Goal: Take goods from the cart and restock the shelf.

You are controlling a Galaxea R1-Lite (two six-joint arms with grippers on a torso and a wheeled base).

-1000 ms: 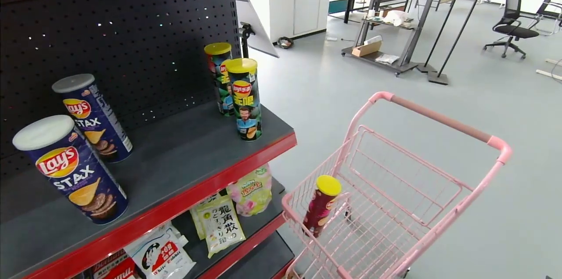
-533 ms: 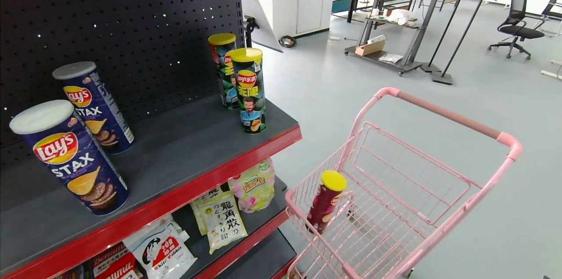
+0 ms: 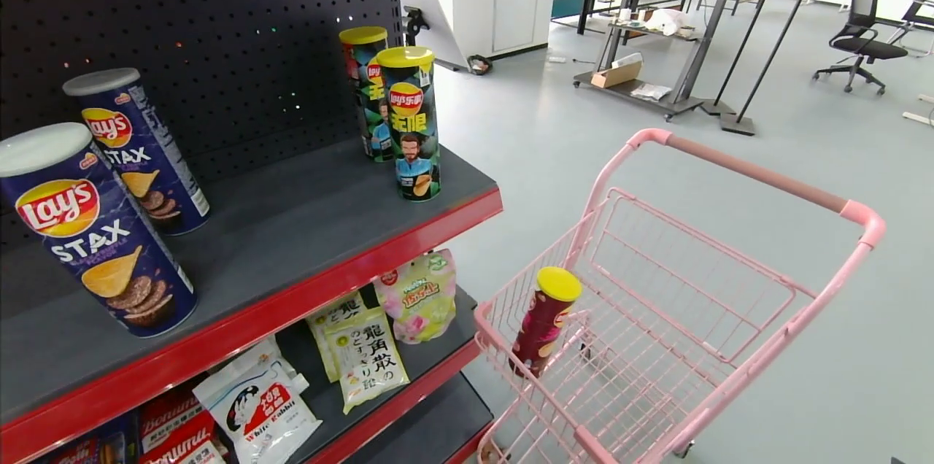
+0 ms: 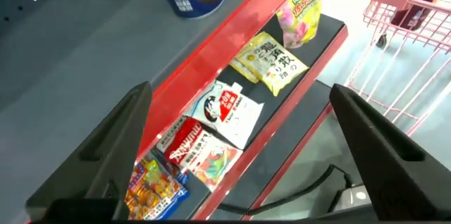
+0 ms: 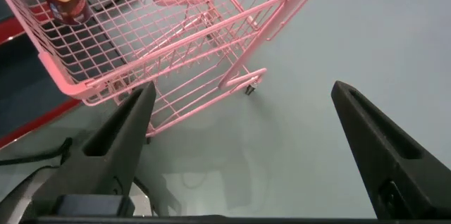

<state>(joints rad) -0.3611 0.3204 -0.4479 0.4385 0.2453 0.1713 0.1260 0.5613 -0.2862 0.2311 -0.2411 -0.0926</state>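
- My left gripper (image 4: 239, 89) and right gripper (image 5: 242, 86) both gape wide, empty.
- I reckon the right one should enter the cart (image 3: 730, 172) and straddle the upright can (image 3: 543, 322) mid-body, clear of the wires.

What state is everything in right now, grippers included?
Left gripper, open and empty.
Right gripper, open and empty.
Red can, upright in the cart, yellow lid on.
Cart, holding only that can.
Blue cans, both upright on the shelf, lids on.
Green cans, both upright at the shelf's end, lids on.
Snack bags, lying on the lower shelf.
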